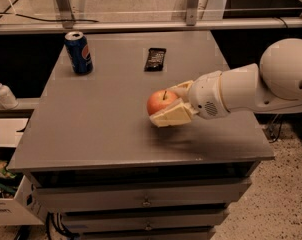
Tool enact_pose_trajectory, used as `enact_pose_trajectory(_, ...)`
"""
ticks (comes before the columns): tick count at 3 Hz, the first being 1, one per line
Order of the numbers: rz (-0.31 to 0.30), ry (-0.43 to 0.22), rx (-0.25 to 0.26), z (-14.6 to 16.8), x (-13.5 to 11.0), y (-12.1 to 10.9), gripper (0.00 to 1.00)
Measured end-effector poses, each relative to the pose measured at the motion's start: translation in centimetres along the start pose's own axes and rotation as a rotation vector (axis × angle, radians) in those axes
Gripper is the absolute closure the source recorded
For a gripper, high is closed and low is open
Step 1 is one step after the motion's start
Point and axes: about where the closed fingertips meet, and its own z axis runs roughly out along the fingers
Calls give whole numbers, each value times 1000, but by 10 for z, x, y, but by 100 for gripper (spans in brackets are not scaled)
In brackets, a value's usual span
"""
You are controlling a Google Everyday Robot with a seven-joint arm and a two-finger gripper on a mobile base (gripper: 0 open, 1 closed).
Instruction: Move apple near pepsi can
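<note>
While the apple [160,101] is clasped between the two cream-coloured fingers [172,118] of the gripper [165,106], right of the middle of the grey table [101,129], the pepsi can [79,52] is seen upright near the far left corner, well apart from it. A flat black snack bar wrapper [155,58] is laid near the far edge, to the side of the straight line between apple and can. Whether the apple touches the tabletop cannot be told; a shadow is cast beneath it. The can's silver top is shown, but its contents are hidden. Shut drawers [146,194] are fitted below the matte, flat tabletop. A white pump bottle [3,92] is set on a lower ledge at the left. The arm [251,86] is cased in smooth, rounded white shells. The apple is round, red-orange, with a short dark stem.
</note>
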Motion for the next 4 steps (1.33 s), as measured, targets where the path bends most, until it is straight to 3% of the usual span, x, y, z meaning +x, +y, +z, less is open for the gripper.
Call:
enact_pose_trajectory(2,-30,-5,-16,9,-7,6,100)
enact_pose_trajectory(3,-146,-5,-40,41,-32,22,100)
enact_pose_trajectory(4,-287,1,-30,84,-65,25,100)
